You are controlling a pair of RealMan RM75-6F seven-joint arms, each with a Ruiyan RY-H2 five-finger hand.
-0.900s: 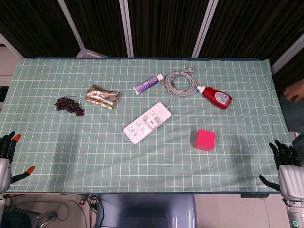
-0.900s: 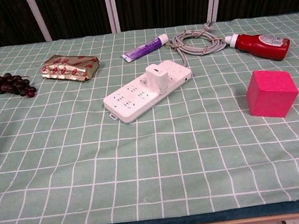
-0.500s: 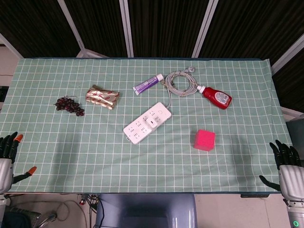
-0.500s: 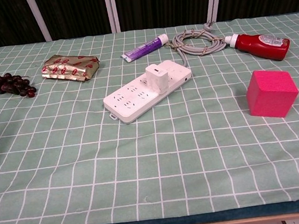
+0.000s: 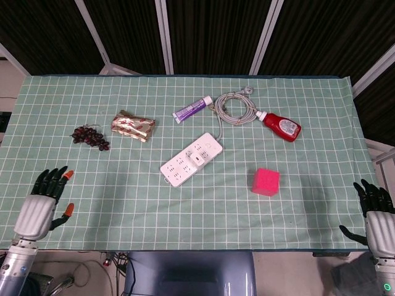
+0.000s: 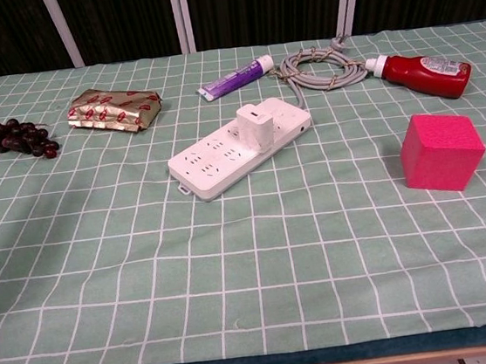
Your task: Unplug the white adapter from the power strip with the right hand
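Observation:
A white power strip [image 5: 191,160] [image 6: 239,146] lies slantwise at the table's middle. The white adapter [image 5: 197,158] [image 6: 254,127] stands plugged into it, nearer the cord end. Its grey cord [image 5: 234,108] [image 6: 322,71] is coiled behind. My right hand [image 5: 376,215] is at the table's front right corner, far from the strip, fingers apart and holding nothing. Over the front left edge my left hand [image 5: 42,201] is also empty with fingers spread. Neither hand shows in the chest view.
A pink cube [image 5: 265,182] [image 6: 441,150] sits right of the strip. A red ketchup bottle [image 5: 281,126] [image 6: 420,74] and a purple tube [image 5: 192,110] [image 6: 236,79] lie at the back. A gold snack packet [image 5: 132,126] [image 6: 115,109] and dark grapes [image 5: 90,137] [image 6: 14,137] lie to the left.
My left hand has moved inward over the table's front left edge. My right hand has hardly moved. The strip and adapter have not moved.

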